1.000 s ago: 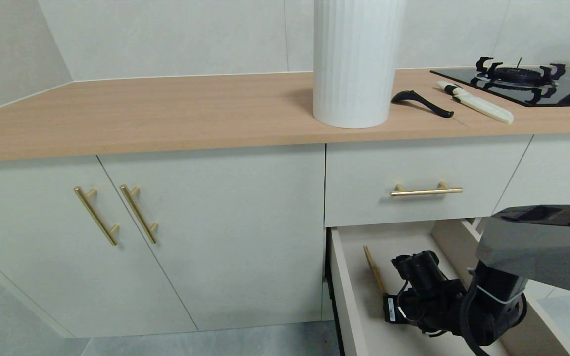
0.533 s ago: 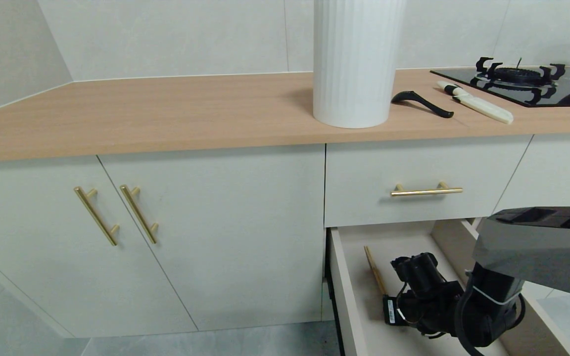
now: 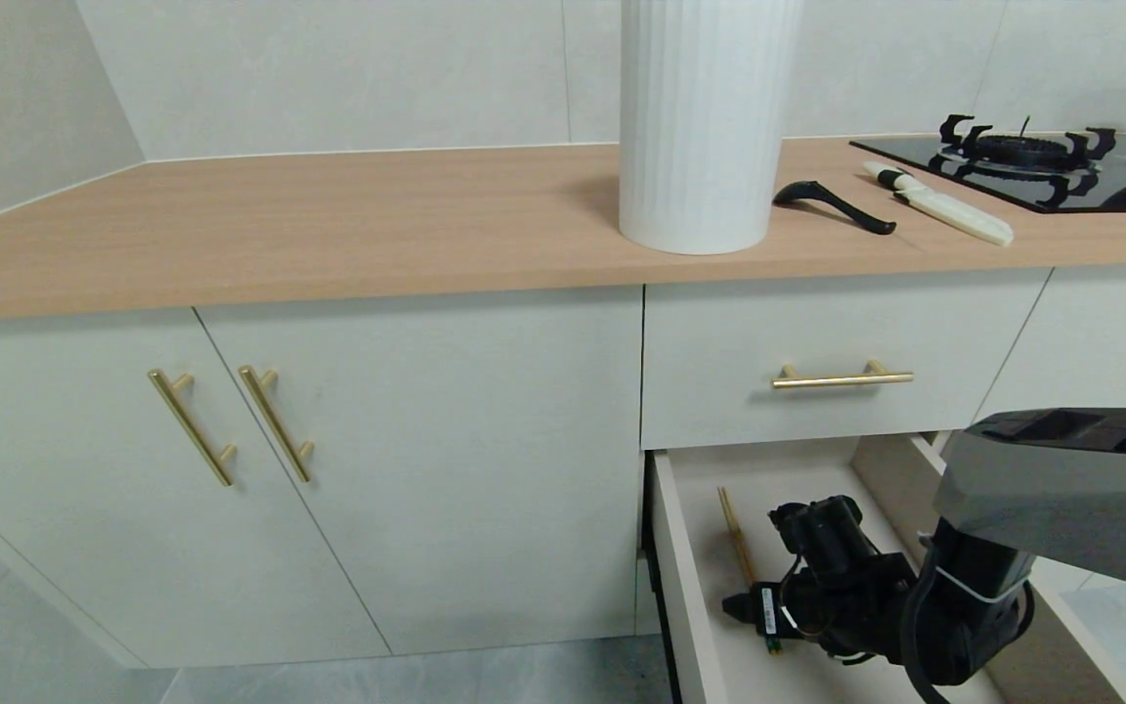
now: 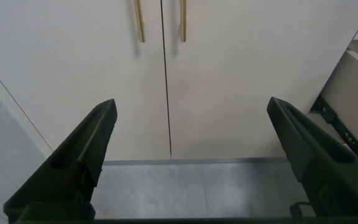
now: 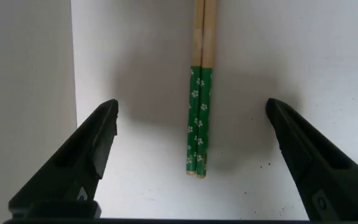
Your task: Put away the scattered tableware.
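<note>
A pair of wooden chopsticks with green flowered ends (image 5: 201,93) lies flat on the floor of the open lower drawer (image 3: 682,577). In the head view the chopsticks (image 3: 737,543) run along the drawer's left side. My right gripper (image 3: 763,616) is inside the drawer just above them, and in the right wrist view the gripper (image 5: 191,112) stands open, its fingers wide on either side of the green ends, not touching them. A black spoon (image 3: 832,203) and a white knife (image 3: 939,200) lie on the wooden countertop. My left gripper (image 4: 191,109) is open and holds nothing, facing the cabinet doors.
A tall white ribbed cylinder (image 3: 700,122) stands on the countertop (image 3: 328,225) left of the spoon. A black gas hob (image 3: 1032,161) is at the back right. The upper drawer with a gold handle (image 3: 842,376) is closed, directly above the open drawer. Two cabinet doors (image 4: 166,74) are closed.
My right gripper has shifted slightly within the drawer; more of the chopsticks shows, and a fingertip now appears to their left. The left arm is unchanged.
</note>
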`<state>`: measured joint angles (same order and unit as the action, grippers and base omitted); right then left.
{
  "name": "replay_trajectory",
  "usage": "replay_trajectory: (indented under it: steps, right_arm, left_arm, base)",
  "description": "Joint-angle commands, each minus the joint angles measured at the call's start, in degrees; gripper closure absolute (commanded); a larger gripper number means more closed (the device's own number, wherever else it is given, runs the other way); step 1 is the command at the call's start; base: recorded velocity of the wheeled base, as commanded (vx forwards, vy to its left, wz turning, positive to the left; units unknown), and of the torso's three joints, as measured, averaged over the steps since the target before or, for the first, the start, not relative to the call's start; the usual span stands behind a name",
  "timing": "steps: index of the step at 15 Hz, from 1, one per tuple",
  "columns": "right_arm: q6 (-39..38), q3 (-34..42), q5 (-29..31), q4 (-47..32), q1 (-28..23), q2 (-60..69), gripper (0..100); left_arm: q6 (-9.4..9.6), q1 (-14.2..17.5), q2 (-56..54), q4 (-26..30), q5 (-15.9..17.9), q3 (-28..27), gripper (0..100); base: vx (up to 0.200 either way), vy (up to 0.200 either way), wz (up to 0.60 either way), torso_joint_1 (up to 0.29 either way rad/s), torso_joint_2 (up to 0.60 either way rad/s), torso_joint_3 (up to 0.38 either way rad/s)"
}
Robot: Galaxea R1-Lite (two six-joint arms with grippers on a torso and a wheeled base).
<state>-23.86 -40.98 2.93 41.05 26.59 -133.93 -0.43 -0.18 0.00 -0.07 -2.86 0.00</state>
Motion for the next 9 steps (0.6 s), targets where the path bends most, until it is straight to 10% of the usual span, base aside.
replay_trajectory:
  steps: [1, 9]
  right_arm:
    - [0.0, 0.0, 0.0, -0.3, 0.0, 0.1, 0]
    - [3.4, 2.6, 8.7, -1.0, 1.1, 14.6, 0]
  left_arm:
    - [-0.01, 0.0, 0.0, 0.0, 0.0, 0.0, 0]
    - [-0.01, 0.0, 0.0, 0.0, 0.0, 0.0, 0]
  base:
    - [0.000, 0.000, 0.00, 0.000, 0.00, 0.000]
    - [0.000, 0.000, 0.00, 0.000, 0.00, 0.000]
